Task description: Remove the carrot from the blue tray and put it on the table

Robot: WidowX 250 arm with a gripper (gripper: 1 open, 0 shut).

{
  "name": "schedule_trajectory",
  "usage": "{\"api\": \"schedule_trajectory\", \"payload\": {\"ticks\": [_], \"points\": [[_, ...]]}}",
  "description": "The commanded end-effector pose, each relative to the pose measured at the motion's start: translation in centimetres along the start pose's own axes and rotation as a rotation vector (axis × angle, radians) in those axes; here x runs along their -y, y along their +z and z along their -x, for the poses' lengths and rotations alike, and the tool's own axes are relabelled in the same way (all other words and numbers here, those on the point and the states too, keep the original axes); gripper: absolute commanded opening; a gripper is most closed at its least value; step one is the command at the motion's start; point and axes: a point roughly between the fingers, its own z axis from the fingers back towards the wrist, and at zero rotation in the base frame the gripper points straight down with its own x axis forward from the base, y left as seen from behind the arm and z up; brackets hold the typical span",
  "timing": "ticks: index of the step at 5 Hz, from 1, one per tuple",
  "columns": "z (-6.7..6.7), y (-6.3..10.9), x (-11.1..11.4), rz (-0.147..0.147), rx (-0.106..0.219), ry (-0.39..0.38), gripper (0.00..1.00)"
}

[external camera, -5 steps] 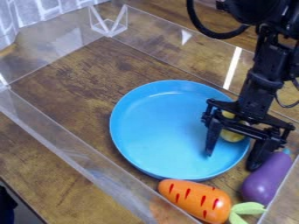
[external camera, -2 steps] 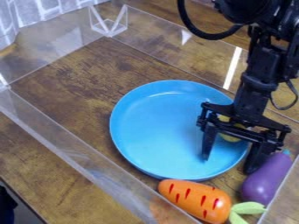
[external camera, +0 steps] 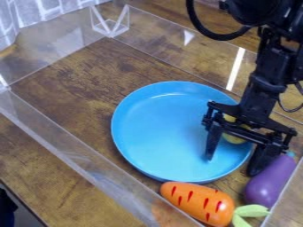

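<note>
The carrot (external camera: 199, 202) lies on the table (external camera: 71, 115) just outside the blue tray's (external camera: 154, 133) near rim, its green leafy end beside a purple eggplant (external camera: 271, 182) — not in the tray. It looks light, stiff and smooth, likely slippery; its thick orange middle seems the best place to pinch. The gripper (external camera: 245, 146) stands over the tray's right side, jaws apart, holding nothing.

Single view: raised, angled down onto the table (external camera: 71, 97), close in. Blue tray (external camera: 154, 124) near centre; arm enters from 1 o'clock.
</note>
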Motion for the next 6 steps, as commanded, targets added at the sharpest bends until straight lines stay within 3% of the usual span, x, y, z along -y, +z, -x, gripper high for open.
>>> {"api": "schedule_trajectory", "payload": {"ticks": [1, 2, 3, 4, 5, 6], "points": [[0.61, 0.72, 2.01, 0.007, 0.036, -0.007, 1.0], [0.67, 1.11, 2.96, 0.014, 0.051, -0.003, 1.0], [0.37, 0.77, 2.9, 0.021, 0.062, -0.003, 0.0], [0.3, 0.57, 2.74, 0.025, 0.066, -0.003, 1.0], [0.08, 0.74, 2.86, 0.027, 0.07, 0.0, 0.0], [-0.12, 0.91, 2.96, 0.027, 0.072, 0.001, 0.0]]}}
